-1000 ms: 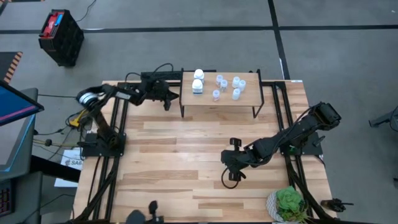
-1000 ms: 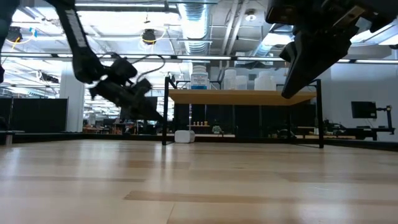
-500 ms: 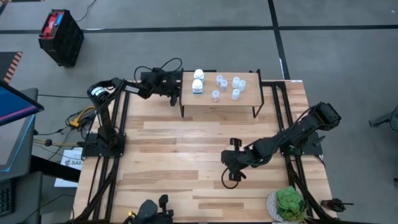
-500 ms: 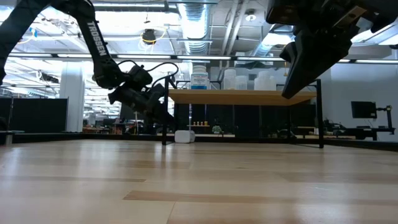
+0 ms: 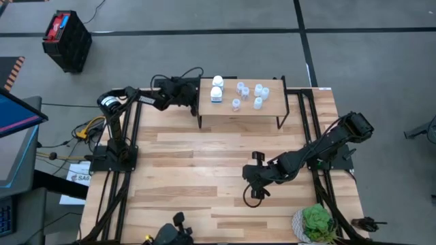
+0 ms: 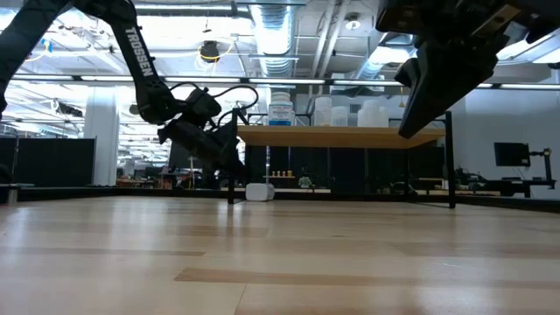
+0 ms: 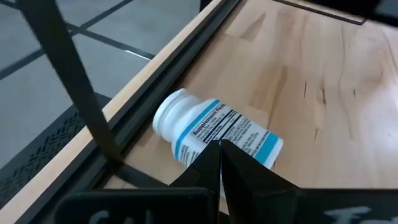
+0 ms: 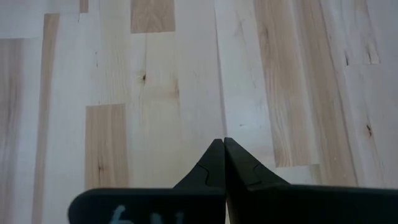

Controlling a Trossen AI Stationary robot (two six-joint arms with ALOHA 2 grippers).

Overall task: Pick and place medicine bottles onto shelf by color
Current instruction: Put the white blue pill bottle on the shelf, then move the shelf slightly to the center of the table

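Shelf leg (image 7: 74, 87) btwn closed left tool (image 7: 220, 147) & fallen white bottle (image 7: 214, 134).

Shelf leg (image 7: 74, 87) crowds fallen bottle (image 7: 214, 134); tabletop (image 5: 204, 163) open.

The left end effector (image 5: 193, 102) hung just beside the shelf's (image 5: 272, 112) left end, over the desk's (image 5: 191, 170) far edge. A medicine bottle (image 7: 214, 134) lay on its side directly ahead of its fingertips, beside the desk's edge rail. The other medicine bottles (image 5: 246, 94) stood on the shelf, right of it. The right end effector (image 5: 253, 192) hung well apart, over mid-desk.
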